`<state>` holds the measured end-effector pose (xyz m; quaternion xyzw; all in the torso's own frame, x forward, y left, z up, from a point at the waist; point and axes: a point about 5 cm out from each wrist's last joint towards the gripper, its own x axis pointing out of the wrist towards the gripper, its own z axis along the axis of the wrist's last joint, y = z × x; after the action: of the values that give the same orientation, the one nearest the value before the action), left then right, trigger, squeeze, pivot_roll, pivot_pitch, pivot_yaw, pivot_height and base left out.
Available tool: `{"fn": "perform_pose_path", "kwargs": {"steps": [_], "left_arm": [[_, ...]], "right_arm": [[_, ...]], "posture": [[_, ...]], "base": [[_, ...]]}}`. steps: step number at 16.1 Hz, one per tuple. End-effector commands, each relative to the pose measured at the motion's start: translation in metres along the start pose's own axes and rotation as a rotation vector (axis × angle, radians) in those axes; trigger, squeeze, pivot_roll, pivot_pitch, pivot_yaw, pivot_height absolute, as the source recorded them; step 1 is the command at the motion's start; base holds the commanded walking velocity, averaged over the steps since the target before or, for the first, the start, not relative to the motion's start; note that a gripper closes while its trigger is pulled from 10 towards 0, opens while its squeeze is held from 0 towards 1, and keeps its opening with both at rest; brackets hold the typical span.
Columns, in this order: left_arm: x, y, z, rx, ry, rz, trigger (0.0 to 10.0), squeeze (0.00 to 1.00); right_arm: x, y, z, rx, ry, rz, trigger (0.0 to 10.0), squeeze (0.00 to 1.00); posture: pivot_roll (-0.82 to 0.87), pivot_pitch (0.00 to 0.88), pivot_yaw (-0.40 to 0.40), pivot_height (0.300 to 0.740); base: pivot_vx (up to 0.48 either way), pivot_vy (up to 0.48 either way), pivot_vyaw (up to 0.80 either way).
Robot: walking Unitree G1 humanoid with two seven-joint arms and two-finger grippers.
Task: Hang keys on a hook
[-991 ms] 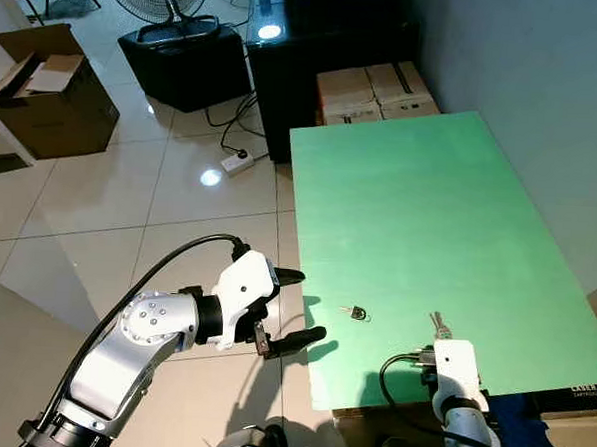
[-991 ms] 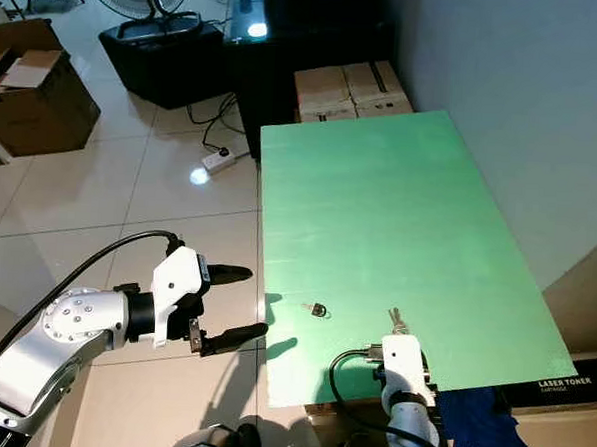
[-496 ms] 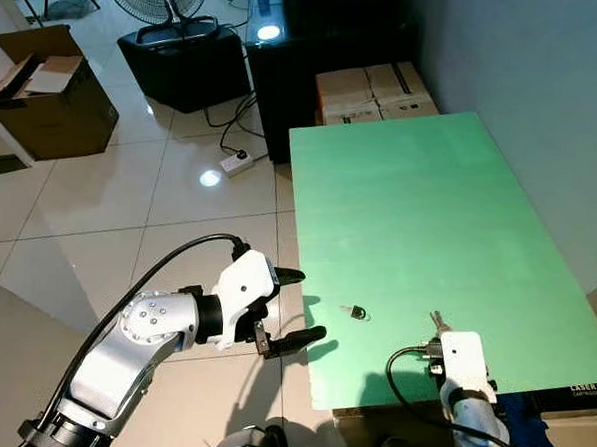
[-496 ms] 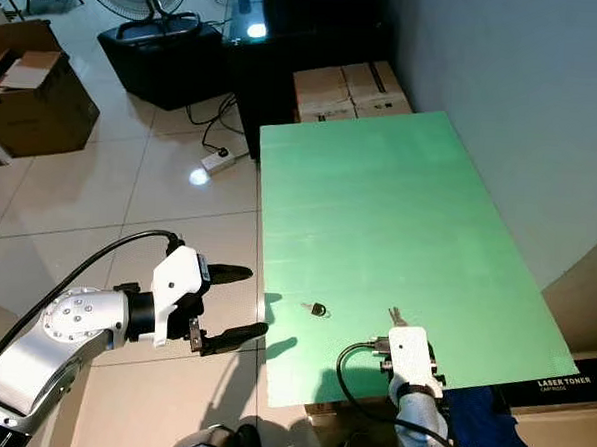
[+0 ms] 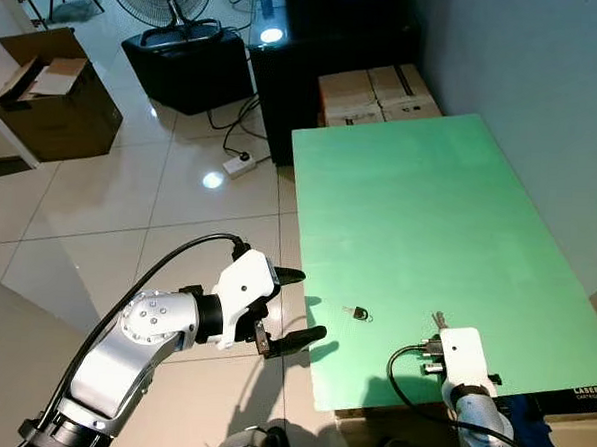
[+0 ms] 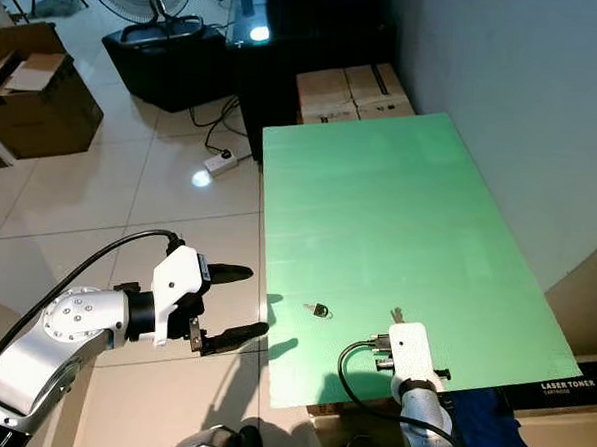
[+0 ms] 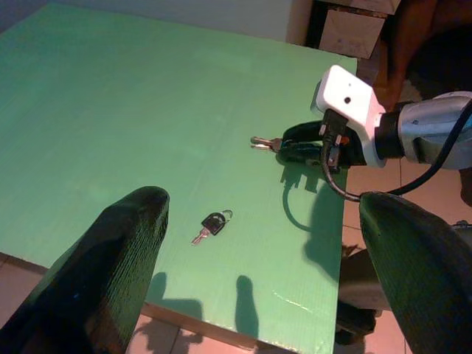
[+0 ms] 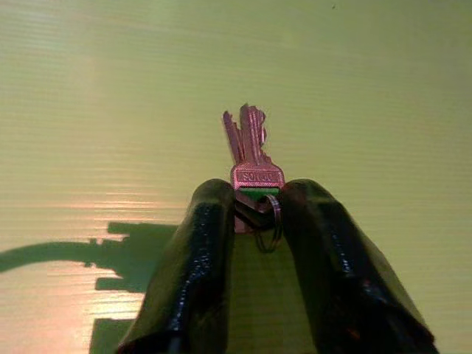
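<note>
Green table (image 5: pixel 419 220) holds a black-headed key (image 5: pixel 355 313); right gripper (image 8: pixel 254 199) clenches the keys (image 8: pixel 251 151); left gripper (image 5: pixel 296 306) gapes beside the table edge

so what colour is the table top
Green table top, clearest in the left eye view.

Head cameras look down; wrist cameras face the green table (image 5: pixel 429 220).

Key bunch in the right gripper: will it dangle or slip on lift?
Probably dangles: the keys hang on a loose ring, and the right gripper pinches only near the heads. Thin flat metal, so likely light but slippery; they may pivot.
</note>
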<state>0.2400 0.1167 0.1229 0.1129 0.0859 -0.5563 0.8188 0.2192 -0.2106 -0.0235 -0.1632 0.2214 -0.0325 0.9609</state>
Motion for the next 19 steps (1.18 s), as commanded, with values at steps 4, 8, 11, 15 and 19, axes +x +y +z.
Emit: {"fn": "perform_pose_path", "kwargs": {"steps": [4, 8, 11, 15, 19], "left_arm": [[-0.004, 0.000, 0.000, 0.013, 0.017, -0.005, 10.0, 0.00], [-0.004, 0.000, 0.000, 0.014, 0.020, -0.007, 10.0, 0.00], [-0.004, 0.001, 0.000, 0.014, 0.019, -0.005, 10.0, 0.00], [-0.003, 0.003, 0.001, 0.028, 0.014, 0.020, 10.0, 0.00], [-0.004, 0.013, 0.001, 0.071, 0.010, 0.103, 10.0, 0.00]], "right_arm": [[-0.005, 0.011, -0.007, 0.017, 0.020, 0.028, 4.1, 0.00], [-0.006, 0.012, -0.009, 0.026, 0.026, 0.024, 0.0, 0.00], [-0.006, 0.011, -0.010, 0.032, 0.026, 0.019, 0.0, 0.00], [-0.005, 0.007, 0.001, 0.036, -0.035, -0.016, 0.0, 0.00], [-0.006, -0.011, 0.048, -0.048, -0.268, -0.166, 0.0, 0.00]], "posture": [[-0.02, 0.109, 0.182, 0.740], [-0.02, 0.111, 0.184, 0.740], [-0.02, 0.110, 0.185, 0.740], [-0.02, 0.113, 0.181, 0.740], [-0.03, 0.108, 0.185, 0.740]], "base": [[0.000, 0.000, 0.00], [0.000, 0.000, 0.00], [0.000, 0.000, 0.00], [0.000, 0.000, 0.00], [0.000, 0.000, 0.00]]}}
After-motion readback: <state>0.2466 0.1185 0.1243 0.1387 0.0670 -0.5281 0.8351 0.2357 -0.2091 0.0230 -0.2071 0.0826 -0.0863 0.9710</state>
